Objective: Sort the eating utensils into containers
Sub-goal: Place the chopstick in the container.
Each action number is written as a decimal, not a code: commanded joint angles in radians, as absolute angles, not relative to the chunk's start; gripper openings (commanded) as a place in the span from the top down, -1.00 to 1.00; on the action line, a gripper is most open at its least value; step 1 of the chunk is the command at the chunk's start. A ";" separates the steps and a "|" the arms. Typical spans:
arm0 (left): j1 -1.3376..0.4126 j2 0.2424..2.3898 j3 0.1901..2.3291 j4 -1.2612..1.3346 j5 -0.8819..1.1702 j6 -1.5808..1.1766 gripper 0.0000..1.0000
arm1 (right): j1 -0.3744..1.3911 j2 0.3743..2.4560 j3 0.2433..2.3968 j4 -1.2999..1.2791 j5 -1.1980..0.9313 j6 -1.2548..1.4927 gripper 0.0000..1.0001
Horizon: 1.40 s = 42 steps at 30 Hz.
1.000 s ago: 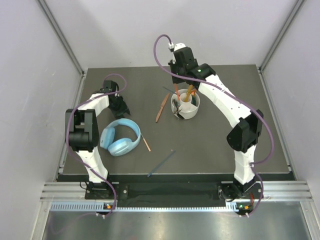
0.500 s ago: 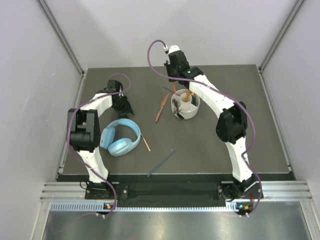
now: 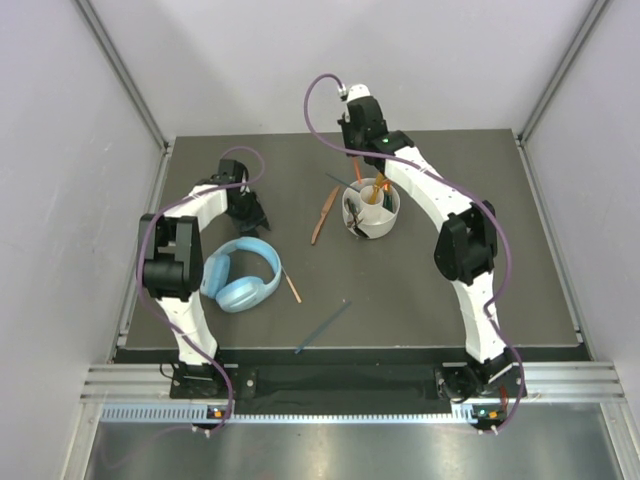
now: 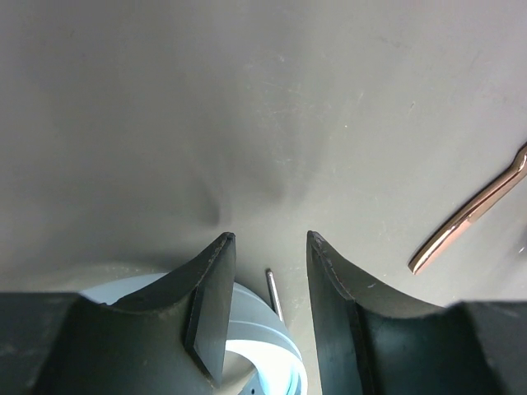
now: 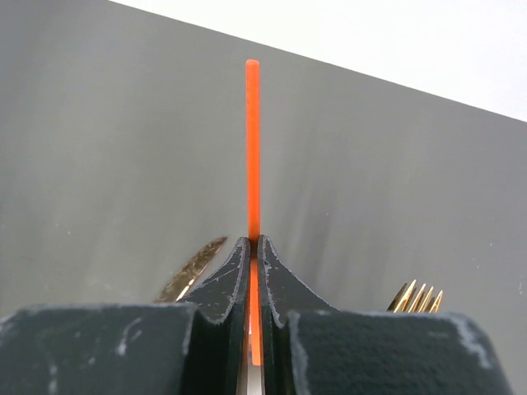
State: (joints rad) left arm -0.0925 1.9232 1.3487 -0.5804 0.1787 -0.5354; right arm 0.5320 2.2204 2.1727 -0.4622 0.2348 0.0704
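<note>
Currently the right gripper (image 5: 254, 241) is pinched tight on an orange chopstick (image 5: 253, 148). Its long axis runs crosswise to the fingers, with one end sticking up and the other hanging down toward the holder. It hangs over the far rim of the round white holder (image 3: 385, 225). Gold fork tines (image 5: 416, 296) stick up from the holder; which compartment they stand in is unclear. The left gripper (image 4: 270, 237) is spread and holds nothing. It sits low over the table just beyond the light blue headphones (image 3: 240, 275). A copper utensil (image 3: 322, 215) and a teal chopstick (image 3: 322, 327) lie loose on the table.
</note>
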 commanded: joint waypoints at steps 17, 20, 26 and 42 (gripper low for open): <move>-0.100 1.945 1.405 -0.575 0.187 -0.525 0.10 | 0.532 2.106 1.916 -0.456 0.195 0.090 1.00; -0.100 1.948 1.410 -0.574 0.187 -0.525 0.10 | 0.531 2.105 1.911 -0.485 0.184 0.094 1.00; -0.100 1.948 1.419 -0.575 0.186 -0.525 0.10 | 0.545 2.063 1.859 -0.469 0.167 0.097 1.00; -0.100 1.950 1.431 -0.578 0.181 -0.520 0.10 | 0.558 1.997 1.792 -0.443 0.167 0.075 0.34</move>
State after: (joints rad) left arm -0.0948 1.9423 1.3937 -0.5838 0.1783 -0.5285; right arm 0.5537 2.0838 1.7927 -0.4553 0.1574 0.0742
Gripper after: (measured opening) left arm 0.448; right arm 0.314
